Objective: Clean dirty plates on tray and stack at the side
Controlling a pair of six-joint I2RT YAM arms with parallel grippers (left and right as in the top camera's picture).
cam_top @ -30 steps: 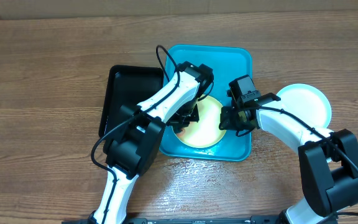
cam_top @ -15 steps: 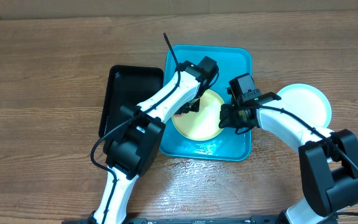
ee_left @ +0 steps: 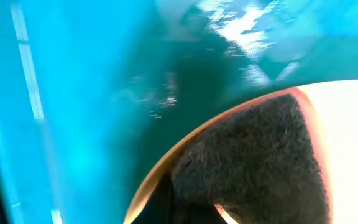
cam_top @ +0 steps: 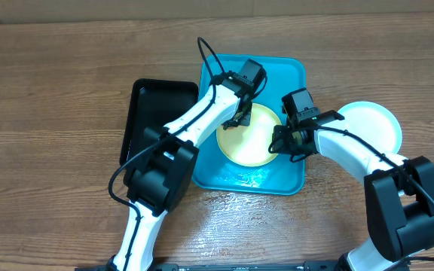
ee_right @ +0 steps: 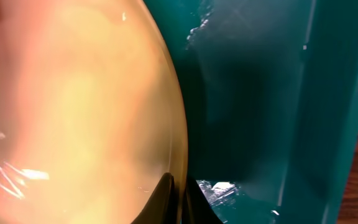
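**The plate [cam_top: 253,139] braced at its rim while the sponge worked the opposite edge**

The yellow-green plate lay in the turquoise tray [cam_top: 285,75], directly beneath the left pincer [cam_top: 239,119]. The right pincer [cam_top: 286,143] had it by the rim. In the right wrist view two dark fingers [ee_right: 165,196] sat pressed together on that rim, one on each side, so the right pincer was pinching the plate. The left pincer was closed around a dark, rough sponge [ee_left: 253,162]. The sponge's face sat on the plate's edge, on the side away from the right pincer. An orange tint ran along the rim beside the sponge, but whether it was smear or glare could not be told.

To wipe well, the right pincer's hold probably needed to be firm, since a thin rim grip could let the plate pivot or slide under the sponge's push. Strokes were best drawn toward the braced side, with light downward pressure. A white plate [cam_top: 371,124] sat on the desk [cam_top: 51,90] just beyond the right pincer, outside the tray. That looked a likely stacking spot.
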